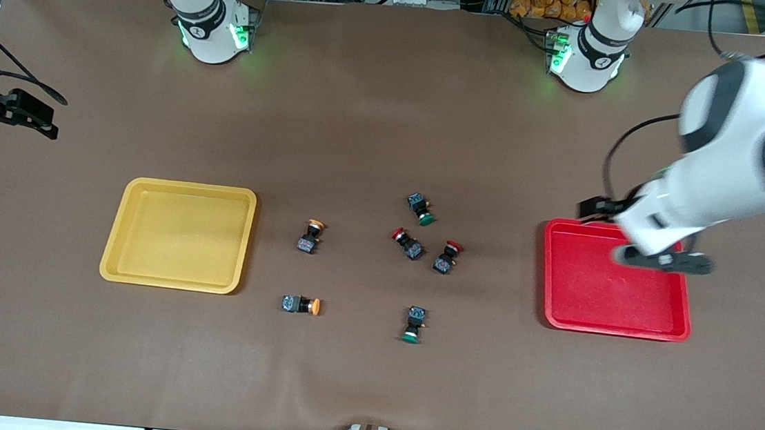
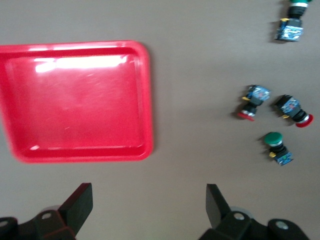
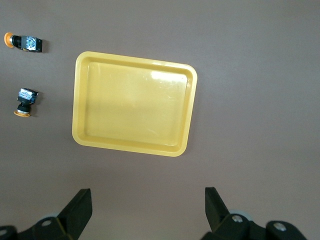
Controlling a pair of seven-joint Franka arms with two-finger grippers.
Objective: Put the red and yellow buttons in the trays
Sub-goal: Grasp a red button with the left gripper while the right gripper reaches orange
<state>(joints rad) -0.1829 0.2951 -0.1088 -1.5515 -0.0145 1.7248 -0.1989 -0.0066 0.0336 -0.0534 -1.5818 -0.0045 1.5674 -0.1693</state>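
Observation:
The yellow tray (image 1: 178, 235) lies toward the right arm's end of the table and the red tray (image 1: 597, 296) toward the left arm's end. Both are empty. Between them lie two orange-yellow buttons (image 1: 311, 236) (image 1: 300, 304) and two red buttons (image 1: 408, 243) (image 1: 448, 257). My left gripper (image 1: 662, 260) is open and empty, up over the red tray's edge nearest the robots. Its wrist view shows its open gripper (image 2: 148, 200), the red tray (image 2: 145, 100) and the red buttons (image 2: 252, 102) (image 2: 295, 110). My right gripper (image 1: 24, 116) is open and empty in its wrist view (image 3: 148, 202), with the yellow tray (image 3: 130, 110) and both orange-yellow buttons (image 3: 25, 42) (image 3: 25, 101).
Two green-capped switches lie among the buttons, one (image 1: 421, 209) farther from the front camera than the red buttons, one (image 1: 414, 324) nearer. They also show in the left wrist view (image 2: 279, 147) (image 2: 292, 25). The brown table mat spreads around everything.

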